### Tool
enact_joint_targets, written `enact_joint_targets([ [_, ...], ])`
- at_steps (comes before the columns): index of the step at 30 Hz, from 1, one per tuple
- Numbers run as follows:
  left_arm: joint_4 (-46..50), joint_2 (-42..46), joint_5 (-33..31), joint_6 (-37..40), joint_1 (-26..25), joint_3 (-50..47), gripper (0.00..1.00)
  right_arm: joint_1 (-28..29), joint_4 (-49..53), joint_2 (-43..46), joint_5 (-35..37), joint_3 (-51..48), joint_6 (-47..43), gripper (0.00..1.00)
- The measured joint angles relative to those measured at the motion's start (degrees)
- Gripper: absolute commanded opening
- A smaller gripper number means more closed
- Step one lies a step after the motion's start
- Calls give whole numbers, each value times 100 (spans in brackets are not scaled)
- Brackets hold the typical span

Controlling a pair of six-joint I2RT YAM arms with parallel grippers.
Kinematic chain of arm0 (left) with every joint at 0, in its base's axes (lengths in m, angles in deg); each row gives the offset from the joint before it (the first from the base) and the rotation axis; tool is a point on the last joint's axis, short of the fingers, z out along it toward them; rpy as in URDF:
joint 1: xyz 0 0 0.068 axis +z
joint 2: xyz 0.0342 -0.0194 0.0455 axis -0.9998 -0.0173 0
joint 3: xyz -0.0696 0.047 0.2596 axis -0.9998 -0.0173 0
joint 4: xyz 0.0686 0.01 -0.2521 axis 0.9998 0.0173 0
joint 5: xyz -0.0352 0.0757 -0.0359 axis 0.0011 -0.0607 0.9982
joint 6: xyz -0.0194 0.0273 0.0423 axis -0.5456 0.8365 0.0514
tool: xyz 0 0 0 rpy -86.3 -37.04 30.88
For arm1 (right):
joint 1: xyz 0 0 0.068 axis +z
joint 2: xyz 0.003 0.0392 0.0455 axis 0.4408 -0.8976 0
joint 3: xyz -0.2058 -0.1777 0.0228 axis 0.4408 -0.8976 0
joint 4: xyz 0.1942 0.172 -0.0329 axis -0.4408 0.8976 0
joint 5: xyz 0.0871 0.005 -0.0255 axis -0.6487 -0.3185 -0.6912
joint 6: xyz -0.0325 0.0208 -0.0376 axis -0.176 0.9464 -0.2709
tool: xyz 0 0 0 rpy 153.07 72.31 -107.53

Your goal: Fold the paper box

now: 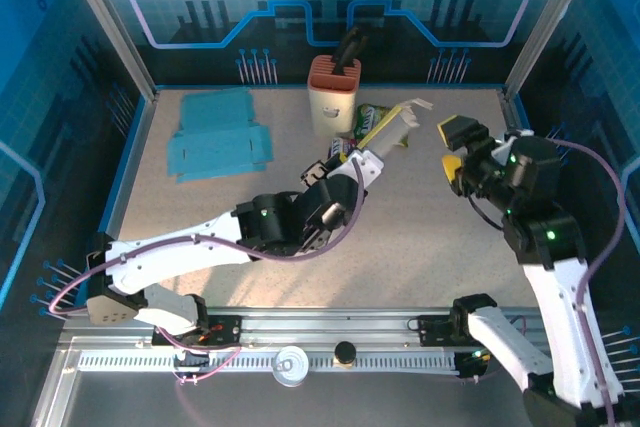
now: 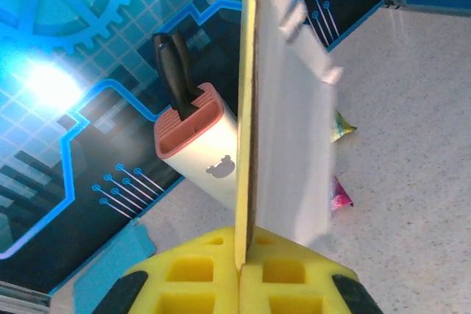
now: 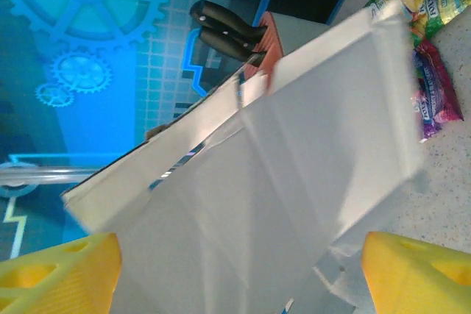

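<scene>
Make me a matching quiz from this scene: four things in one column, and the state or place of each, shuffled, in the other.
Things:
1. left gripper
2. right gripper
3. knife block
4. blue sheets

States or places:
A. lying flat, far left
B. open
C. shut on the white box
D. standing upright at the back

Pairs: 1-C, 2-B, 3-D, 4-A
</scene>
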Motion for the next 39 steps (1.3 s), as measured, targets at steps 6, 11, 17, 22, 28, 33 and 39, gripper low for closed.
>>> enact_joint_targets([
  [6,1375,-433,549,-811,136,761,0,328,459,490,63,382,-199,87],
  [11,1871,-826,754,-973,144,1078,0,1222,487,188,476,669,-208,82],
  [17,1947,-1108,833,-942,144,1250,0,1777,313,-538,800,667,-160,69],
  [22,1969,-1154,837,-938,144,1305,0,1805,44,-966,811,483,-2,54],
  [28,1967,-1154,859,-911,142,1305,0,1805,-205,-1161,793,422,138,41],
  [33,1923,-1154,879,-868,142,1305,0,1799,-400,-1392,748,378,208,31],
  [39,1882,-1154,872,-767,144,1303,0,1733,-485,-1445,706,225,286,0],
])
